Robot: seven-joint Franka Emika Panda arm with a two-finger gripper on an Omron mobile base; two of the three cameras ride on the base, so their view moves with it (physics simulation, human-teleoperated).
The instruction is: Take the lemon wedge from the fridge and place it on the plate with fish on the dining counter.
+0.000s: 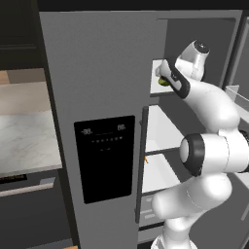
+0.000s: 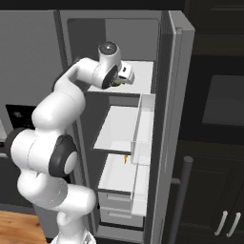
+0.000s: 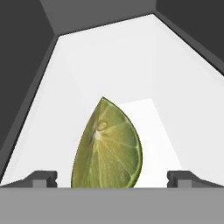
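Observation:
The fridge (image 1: 97, 73) stands with its right door swung open and my arm reaching onto the top white shelf (image 2: 143, 71). The lemon wedge (image 3: 109, 148), yellow-green with a dark rind, lies on that shelf; it also peeks out under the hand (image 1: 163, 82) (image 2: 116, 84). My gripper (image 3: 113, 179) (image 1: 160, 74) (image 2: 125, 76) is open. Its two fingertips (image 3: 43, 178) stand wide apart, one on each side of the wedge, without touching it. The plate and the fish are out of view.
The open fridge door (image 2: 174, 119) with clear bins (image 2: 143, 128) stands close on the right of the arm. Lower white shelves (image 2: 116, 128) hold a small orange item (image 2: 126, 158), with drawers beneath. A marble-look counter (image 1: 24, 141) lies left of the fridge.

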